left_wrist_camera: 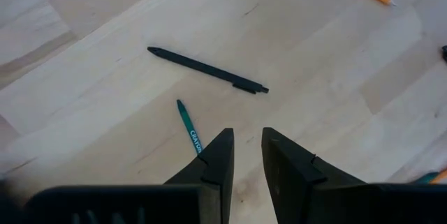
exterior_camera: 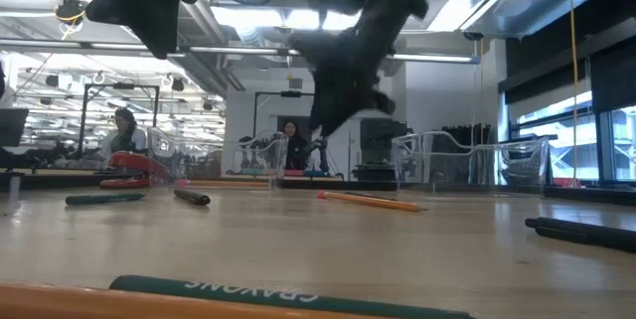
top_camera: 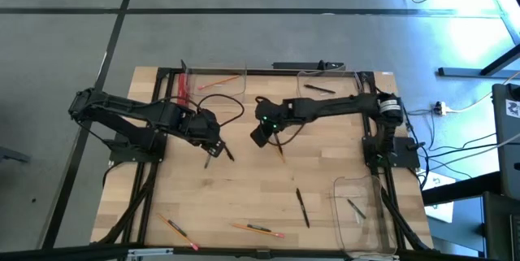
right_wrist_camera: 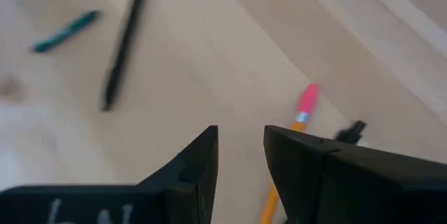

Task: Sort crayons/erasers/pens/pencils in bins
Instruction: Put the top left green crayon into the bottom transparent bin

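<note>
Your left gripper point(left_wrist_camera: 244, 151) hovers, fingers slightly apart and empty, just short of a teal crayon point(left_wrist_camera: 188, 124) and a black pen point(left_wrist_camera: 207, 70); open wider and straddle one squarely. Your right gripper point(right_wrist_camera: 241, 151), fingers also narrowly apart, hangs over a pencil point(right_wrist_camera: 293, 137). The far-left bin point(top_camera: 213, 82) holds a pencil (something red lies beside it), the far-right bin point(top_camera: 329, 84) a pen, the near-right bin point(top_camera: 357, 212) a green crayon.

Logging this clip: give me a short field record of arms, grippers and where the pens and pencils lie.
left gripper: open, empty, above the green crayon and a pen
right gripper: open, empty, over a pencil
bins: right bin holds one pen; back bin holds a pencil
loose on table: pen, pencils
</note>
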Controlling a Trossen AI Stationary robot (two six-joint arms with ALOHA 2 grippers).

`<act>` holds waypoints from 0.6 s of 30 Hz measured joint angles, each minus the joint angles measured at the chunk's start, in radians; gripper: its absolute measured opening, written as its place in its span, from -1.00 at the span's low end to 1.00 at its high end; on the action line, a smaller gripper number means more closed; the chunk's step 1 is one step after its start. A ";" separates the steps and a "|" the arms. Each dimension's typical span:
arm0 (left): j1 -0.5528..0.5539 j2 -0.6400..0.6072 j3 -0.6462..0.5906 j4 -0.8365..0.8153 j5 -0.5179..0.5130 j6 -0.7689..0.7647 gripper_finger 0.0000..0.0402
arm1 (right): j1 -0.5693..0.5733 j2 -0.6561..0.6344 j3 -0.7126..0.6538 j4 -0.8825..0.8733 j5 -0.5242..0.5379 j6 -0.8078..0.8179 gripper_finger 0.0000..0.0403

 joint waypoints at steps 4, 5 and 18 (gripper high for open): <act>0.000 0.000 0.000 0.000 -0.001 -0.013 -0.66 | -0.025 0.040 0.000 0.001 0.000 -0.022 -0.40; 0.001 0.000 0.000 0.000 -0.003 -0.023 -0.66 | -0.030 0.045 0.000 0.000 0.000 -0.028 -0.40; -0.026 0.000 -0.060 0.022 0.026 -0.208 -0.66 | -0.050 0.052 0.000 -0.003 -0.019 -0.139 -0.40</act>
